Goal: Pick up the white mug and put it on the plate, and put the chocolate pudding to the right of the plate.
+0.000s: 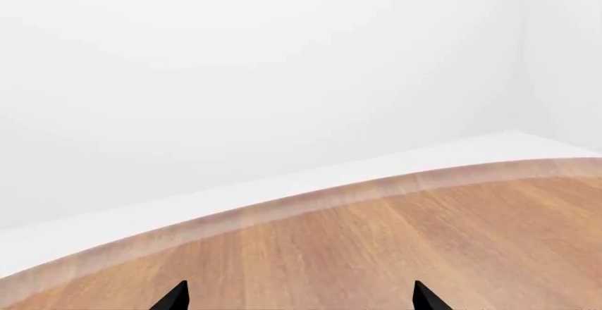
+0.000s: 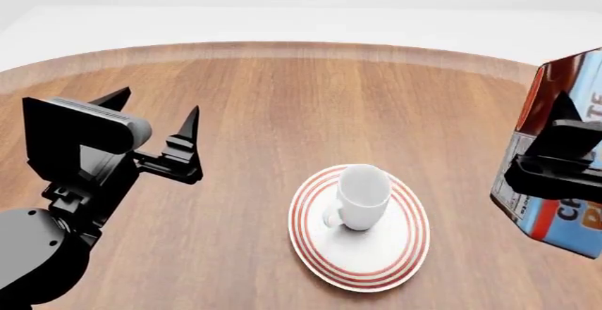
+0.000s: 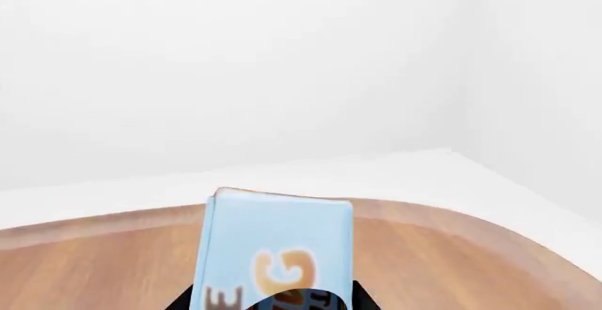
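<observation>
Near the table's point(image 2: 282, 91) front edge: white mug point(image 2: 361, 196) upright on the plate point(image 2: 359, 227). At the right edge: right gripper point(image 2: 555, 155) clamped on the chocolate pudding point(image 2: 560, 148), held aloft. At left: left gripper point(image 2: 155, 123) spread wide, holding nothing.

Left wrist view: the two dark fingertips point(image 1: 175, 297) of the left gripper point(image 1: 299, 299) stood well apart with bare wood between them. Beyond them lay the wooden table point(image 1: 395, 246), its planks running toward a curved, paler edge. Past that edge were a white floor point(image 1: 282, 183) and a plain white wall point(image 1: 263, 63).
</observation>
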{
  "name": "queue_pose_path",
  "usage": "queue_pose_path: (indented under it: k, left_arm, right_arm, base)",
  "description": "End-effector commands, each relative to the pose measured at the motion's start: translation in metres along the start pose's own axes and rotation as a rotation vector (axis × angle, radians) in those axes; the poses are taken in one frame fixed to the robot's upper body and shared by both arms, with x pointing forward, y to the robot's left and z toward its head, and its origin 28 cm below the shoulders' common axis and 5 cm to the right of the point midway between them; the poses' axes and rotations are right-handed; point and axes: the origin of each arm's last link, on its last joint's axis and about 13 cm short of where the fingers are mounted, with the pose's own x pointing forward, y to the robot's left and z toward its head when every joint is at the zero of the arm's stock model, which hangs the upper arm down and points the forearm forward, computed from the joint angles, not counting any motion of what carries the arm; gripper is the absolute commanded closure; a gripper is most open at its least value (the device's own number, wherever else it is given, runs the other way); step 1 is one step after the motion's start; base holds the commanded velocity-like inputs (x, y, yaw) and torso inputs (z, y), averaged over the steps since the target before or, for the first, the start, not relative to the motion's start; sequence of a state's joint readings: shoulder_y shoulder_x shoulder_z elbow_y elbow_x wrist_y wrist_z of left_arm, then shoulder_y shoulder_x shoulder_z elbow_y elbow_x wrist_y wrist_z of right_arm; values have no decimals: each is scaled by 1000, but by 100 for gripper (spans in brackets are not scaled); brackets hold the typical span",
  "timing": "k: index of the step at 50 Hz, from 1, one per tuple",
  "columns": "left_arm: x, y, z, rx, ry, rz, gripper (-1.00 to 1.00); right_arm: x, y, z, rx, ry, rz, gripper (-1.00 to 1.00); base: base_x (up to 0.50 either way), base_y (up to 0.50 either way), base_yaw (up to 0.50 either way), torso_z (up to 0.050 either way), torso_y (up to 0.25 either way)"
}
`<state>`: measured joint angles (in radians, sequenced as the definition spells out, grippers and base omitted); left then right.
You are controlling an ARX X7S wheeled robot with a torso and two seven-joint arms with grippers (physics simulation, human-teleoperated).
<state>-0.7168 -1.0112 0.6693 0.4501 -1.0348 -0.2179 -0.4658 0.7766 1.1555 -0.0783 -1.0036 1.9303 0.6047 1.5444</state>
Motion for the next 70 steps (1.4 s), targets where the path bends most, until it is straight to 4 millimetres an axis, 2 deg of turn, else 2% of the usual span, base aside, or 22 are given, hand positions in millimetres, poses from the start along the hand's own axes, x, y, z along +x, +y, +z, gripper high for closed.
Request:
queue_pose_path:
  k: [1,4,8,15,21,25,29,31,34,38,39,42,46,54,60,65,70]
  left_arm:
    - [4,0,4,-19,-44,-16,-100]
    - [3,-1,4,-18,-45,-17,-100]
    - [3,-1,4,-17,-43,-17,-100]
    - [3,-1,4,-18,-46,-18,-100]
    - [5,-1,3,-17,-43,-17,-100]
    - [5,-1,2,-20,-41,-17,-100]
    - [6,0,3,-18,-40,-17,-100]
    - [5,0,4,-19,-43,-18,-100]
    - [6,-1,4,-19,-43,-21,-100]
    - [6,-1,4,-19,-45,-24,-100]
    - [6,-1,5,-18,-45,-24,-100]
    - [6,-1,5,-18,-44,-23,-100]
    - [6,-1,4,-19,-43,-23,-100]
    - [6,-1,5,-20,-44,-22,-100]
    - [6,-1,4,-21,-45,-23,-100]
    - [6,-1,3,-22,-42,-23,-100]
    - [6,0,3,-21,-40,-22,-100]
  right_arm:
    - [25,-11,15,-86,-116,-47,100]
    - [39,-16,17,-17,-61,-37,100]
    - [59,-19,15,-54,-37,17,100]
    - [94,-20,22,-45,-17,104,100]
    - [116,-18,26,-69,53,171,100]
    - [142,-23,25,-72,119,147,100]
    - [157,-29,29,-77,138,98,100]
    - [169,-32,30,-164,131,87,100]
    - [179,-35,25,-197,172,84,100]
    - [187,-34,24,-239,184,95,100]
    - [189,-32,23,-304,204,117,100]
    - [194,-30,18,-355,246,165,100]
    - [205,-27,12,-333,354,169,100]
    - [216,-26,4,-379,430,202,100]
    - [221,-27,-11,-362,482,210,100]
    - [233,-38,-19,-242,514,150,100]
    - [237,-45,-31,-194,536,116,100]
  base:
    - [0,0,0,0,0]
    - [0,0,0,0,0]
    - [0,0,0,0,0]
    - [0,0,0,0,0]
    - [0,0,0,0,0]
    - [0,0,0,0,0]
    - [0,0,0,0,0]
    - [0,0,0,0,0]
    - [0,0,0,0,0]
    - [0,0,0,0,0]
    - [0,0,0,0,0]
    - [0,0,0,0,0]
    - [0,0,0,0,0]
    - [0,0,0,0,0]
    - [0,0,0,0,2]
    - [0,0,0,0,0]
    - [0,0,0,0,0]
